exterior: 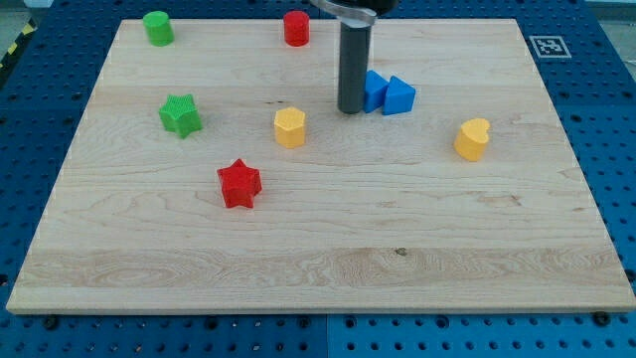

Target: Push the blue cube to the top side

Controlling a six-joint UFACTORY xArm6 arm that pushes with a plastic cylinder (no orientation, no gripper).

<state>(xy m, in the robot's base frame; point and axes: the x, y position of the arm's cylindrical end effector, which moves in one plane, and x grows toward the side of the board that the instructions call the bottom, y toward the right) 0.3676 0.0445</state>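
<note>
My tip stands on the wooden board, touching or nearly touching the left side of a blue cube, which the rod partly hides. A second blue block, wedge-like or triangular, sits against the cube's right side. Both blue blocks lie in the upper middle of the board, a little below its top edge.
A green cylinder sits at the top left, a red cylinder at the top middle. A green star lies left, a yellow hexagon centre, a red star below it, a yellow heart-like block right. The board's top edge borders a blue pegboard.
</note>
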